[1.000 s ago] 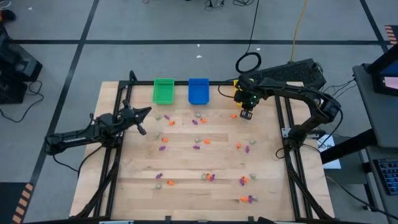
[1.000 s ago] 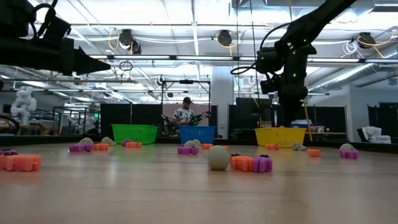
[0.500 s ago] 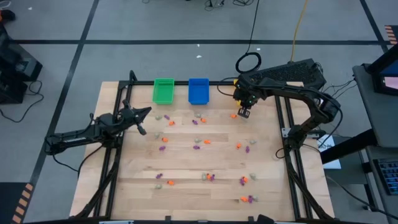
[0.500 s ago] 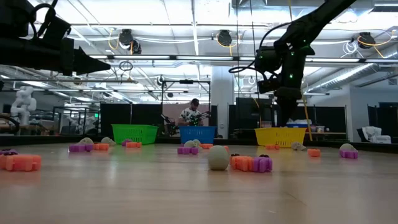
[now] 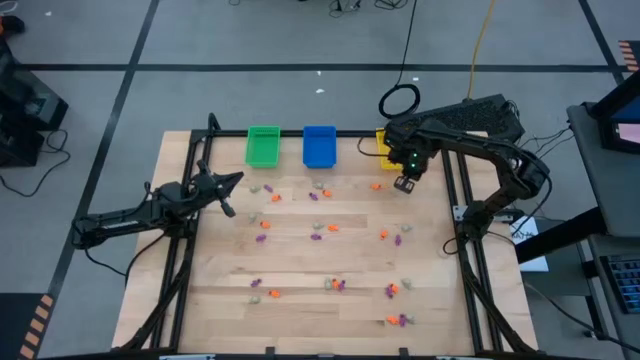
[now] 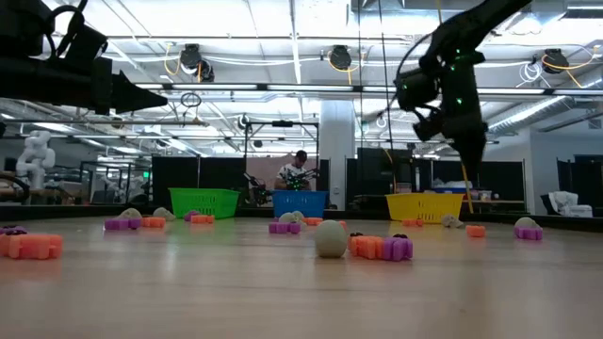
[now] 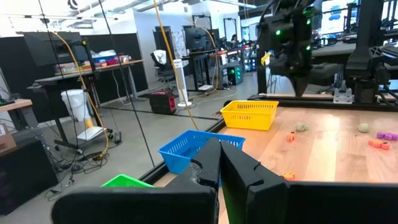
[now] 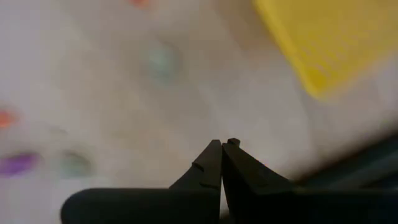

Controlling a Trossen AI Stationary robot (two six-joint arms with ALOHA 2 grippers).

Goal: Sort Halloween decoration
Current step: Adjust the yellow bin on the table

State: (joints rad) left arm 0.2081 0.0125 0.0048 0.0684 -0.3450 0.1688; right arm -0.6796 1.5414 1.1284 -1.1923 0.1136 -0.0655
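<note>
Currently the right tool (image 5: 405,183) is held clenched above the far right part of the surface (image 5: 300,262), just beside the yellow bin (image 5: 384,144). Nothing is seen between its fingertips in the right wrist view, though that view is smeared, so a tiny trinket there cannot be ruled out. Its place near the bin may be explained by a drop just made or by a reach toward the orange piece (image 5: 377,185) lying close by. The left tool (image 5: 229,210) is parked clenched and empty over the left side, clear of the work. The decorations (image 5: 320,232), in orange, purple and pale beige, are left scattered across the middle and near half of the surface, some touching each other. Green (image 5: 263,145) and blue (image 5: 319,145) bins are set along the far edge, presumably one per colour.
</note>
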